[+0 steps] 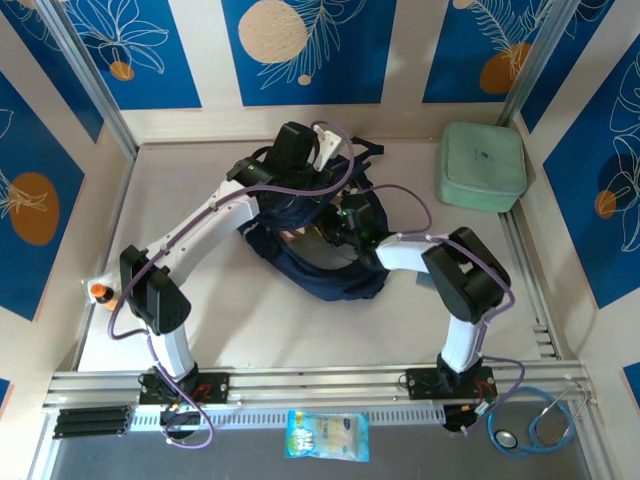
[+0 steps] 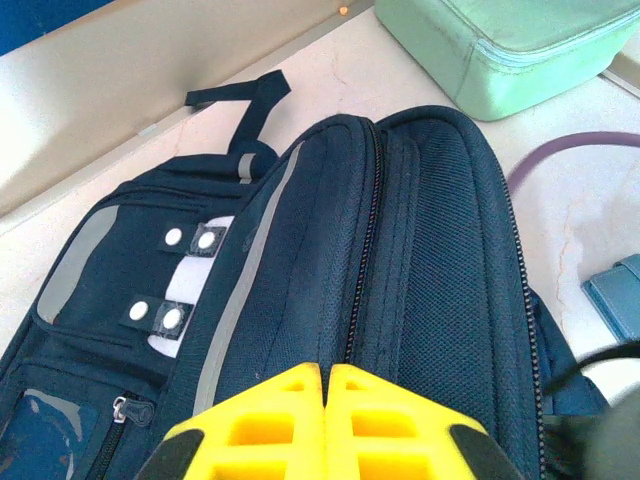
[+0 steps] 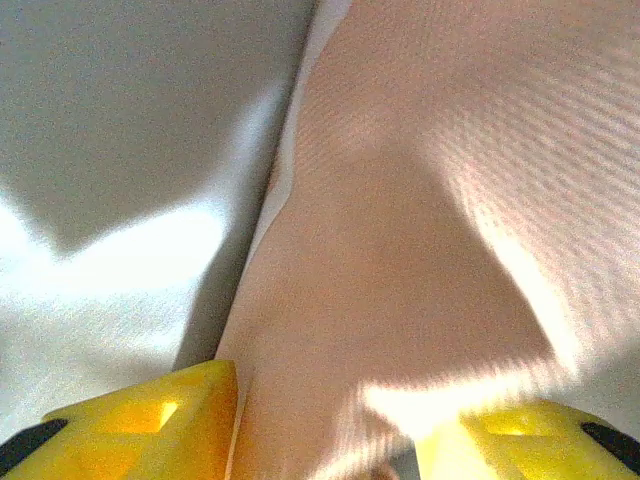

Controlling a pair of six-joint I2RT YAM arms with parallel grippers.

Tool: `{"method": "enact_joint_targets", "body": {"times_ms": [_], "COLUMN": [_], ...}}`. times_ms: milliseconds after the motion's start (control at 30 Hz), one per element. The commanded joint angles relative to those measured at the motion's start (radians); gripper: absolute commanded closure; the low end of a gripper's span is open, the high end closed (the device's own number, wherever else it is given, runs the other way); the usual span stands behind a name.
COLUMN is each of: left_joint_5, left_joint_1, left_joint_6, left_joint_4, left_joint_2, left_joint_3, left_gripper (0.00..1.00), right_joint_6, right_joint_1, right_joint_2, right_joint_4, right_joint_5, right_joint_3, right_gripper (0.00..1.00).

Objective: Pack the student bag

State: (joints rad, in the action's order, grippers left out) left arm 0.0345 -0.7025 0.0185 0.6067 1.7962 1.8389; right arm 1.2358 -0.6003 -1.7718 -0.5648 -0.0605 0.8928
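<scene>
Yellow plastic fingertips of the left gripper (image 2: 325, 385) sit closest to the lens. They are clenched flat together over a zip seam of the student bag (image 2: 400, 250), a large navy fabric backpack with grey stripes and white snaps (cannot tell whether a pinch of cloth is caught between them). At the right gripper (image 3: 325, 400) the yellow tips stand well apart, released, with pale pinkish ribbed material running between and beyond them.

The bag lies slumped mid-way across the pale table (image 1: 250, 330), with both arms over it.

Progress, my reading: midway. The right arm seems to reach into the bag's mouth. The pale green square zip case (image 1: 481, 165) sits out at the far right corner, well apart. Closing the bag is not yet done.

Views:
- Overhead gives the layout and the case's place.
- Left wrist gives the pocket snaps and zip teeth.
- Right wrist looks close at the pinkish surface, too near to name it.
</scene>
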Motion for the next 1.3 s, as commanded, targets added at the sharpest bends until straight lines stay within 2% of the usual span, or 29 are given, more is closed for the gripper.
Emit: {"method": "enact_joint_targets", "body": {"times_ms": [0, 67, 233, 367, 500, 567, 667, 767, 867, 1033, 1167, 1267], "left_joint_5": [-0.003, -0.008, -0.053, -0.114, -0.186, -0.24, -0.3, -0.259, -0.204, -0.209, -0.293, -0.313], "left_joint_1": [0.002, 0.003, 0.002, 0.002, -0.009, -0.014, -0.013, -0.01, 0.005, 0.094, 0.217, 0.307], "left_joint_6": [0.004, 0.009, 0.015, 0.037, 0.064, 0.095, 0.126, 0.15, 0.192, 0.294, 0.402, 0.446], "left_joint_4": [-0.115, -0.126, -0.176, -0.208, -0.274, -0.318, -0.336, -0.324, -0.312, -0.291, -0.34, -0.393], "left_joint_2": [-0.072, -0.073, -0.093, -0.11, -0.131, -0.135, -0.135, -0.155, -0.188, -0.248, -0.308, -0.367], "left_joint_3": [0.008, -0.003, -0.073, -0.172, -0.288, -0.344, -0.388, -0.415, -0.456, -0.56, -0.696, -0.808], "left_gripper": [1.0, 1.0, 1.0, 1.0, 1.0, 0.89, 0.62, 0.39, 0.21, 0.16, 0.16, 0.16], "right_joint_6": [-0.062, -0.073, -0.055, -0.034, -0.2, -0.274, -0.358, -0.415, -0.432, -0.453, -0.485, -0.493], "right_joint_1": [0.006, 0.013, 0.051, 0.104, 0.191, 0.255, 0.334, 0.362, 0.357, 0.286, 0.18, 0.119], "right_joint_2": [0.124, 0.192, 0.367, 0.559, 0.7, 0.743, 0.784, 0.79, 0.757, 0.653, 0.545, 0.456], "right_joint_4": [-0.011, 0.121, 0.35, 0.653, 0.893, 0.993, 1.027, 1.023, 1.02, 1.002, 1.01, 1.007], "right_joint_5": [-0.022, -0.042, -0.136, -0.275, -0.333, -0.328, -0.251, -0.177, -0.094, 0.02, 0.017, 0.013], "right_joint_3": [-0.06, -0.071, -0.17, -0.219, -0.168, -0.121, -0.08, -0.037, 0.004, 0.085, 0.199, 0.275], "right_gripper": [0.46, 0.42, 0.4, 0.38, 0.36, 0.35, 0.35, 0.35, 0.35, 0.35, 0.35, 0.35]}}
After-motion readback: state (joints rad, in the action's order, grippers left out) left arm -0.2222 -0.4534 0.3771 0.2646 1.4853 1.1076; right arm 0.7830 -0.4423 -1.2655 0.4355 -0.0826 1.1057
